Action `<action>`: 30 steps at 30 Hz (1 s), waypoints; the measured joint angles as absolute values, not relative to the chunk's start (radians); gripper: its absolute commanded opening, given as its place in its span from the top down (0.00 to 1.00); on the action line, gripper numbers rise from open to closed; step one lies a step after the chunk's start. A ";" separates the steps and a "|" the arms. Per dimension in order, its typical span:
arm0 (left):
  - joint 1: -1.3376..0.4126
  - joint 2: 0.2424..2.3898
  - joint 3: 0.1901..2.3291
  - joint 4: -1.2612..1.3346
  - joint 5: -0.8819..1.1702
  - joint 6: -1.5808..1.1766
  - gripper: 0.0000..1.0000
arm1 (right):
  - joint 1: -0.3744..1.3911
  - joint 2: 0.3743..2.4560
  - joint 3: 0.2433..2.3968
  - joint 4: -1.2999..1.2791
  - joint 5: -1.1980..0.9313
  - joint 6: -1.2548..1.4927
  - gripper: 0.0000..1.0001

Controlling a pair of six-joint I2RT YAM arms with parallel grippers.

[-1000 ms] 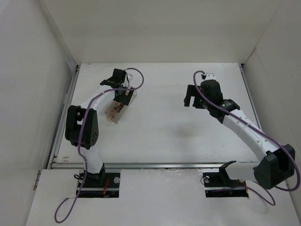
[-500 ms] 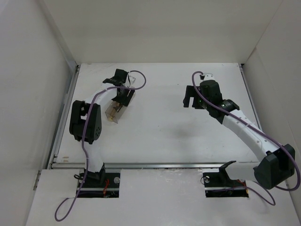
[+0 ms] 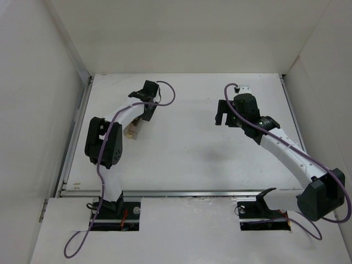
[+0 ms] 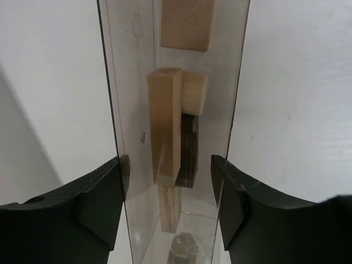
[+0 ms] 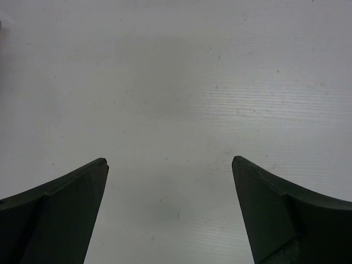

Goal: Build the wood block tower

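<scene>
My left gripper [image 4: 170, 181] clamps the long walls of the clear rectangular plastic box [image 4: 132, 82], far left on the white table [image 5: 176, 82]. The pale tan wooden post [image 4: 165, 121] and dark brown arch-shaped block [image 4: 188, 148] lie unstacked inside. My right gripper [image 5: 169, 170] hangs spread, empty. Next, likely, tipping the blocks out.

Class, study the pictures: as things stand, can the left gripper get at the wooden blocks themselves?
Probably not directly. The wooden blocks lie inside the clear box, and the left gripper straddles that box, so its walls stand between the gripper and the blocks.
</scene>
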State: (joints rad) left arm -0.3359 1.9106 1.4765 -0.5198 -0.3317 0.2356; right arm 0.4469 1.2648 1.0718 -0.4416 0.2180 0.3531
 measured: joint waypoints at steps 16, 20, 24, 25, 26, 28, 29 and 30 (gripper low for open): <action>-0.617 2.014 1.324 -0.213 -0.990 0.361 1.00 | 0.459 1.265 1.071 -0.442 0.257 0.350 0.00; -0.622 2.015 1.365 -0.275 -0.980 0.321 1.00 | 0.459 1.265 1.069 -0.442 0.261 0.351 0.00; -0.614 2.015 1.473 -0.379 -0.891 0.243 1.00 | 0.459 1.265 1.065 -0.442 0.260 0.352 0.00; -0.609 2.013 1.505 -0.405 -0.862 0.219 1.00 | 0.459 1.265 1.065 -0.443 0.257 0.353 0.00; -0.600 2.012 1.534 -0.429 -0.826 0.197 1.00 | 0.459 1.265 1.065 -0.443 0.250 0.354 0.00; -0.569 2.000 1.574 -0.467 -0.748 0.158 1.00 | 0.459 1.266 1.065 -0.442 0.234 0.355 0.00; -0.543 1.989 1.586 -0.487 -0.698 0.139 1.00 | 0.459 1.269 1.066 -0.442 0.223 0.355 0.00; -0.507 1.973 1.589 -0.501 -0.636 0.121 1.00 | 0.459 1.275 1.066 -0.442 0.210 0.355 0.00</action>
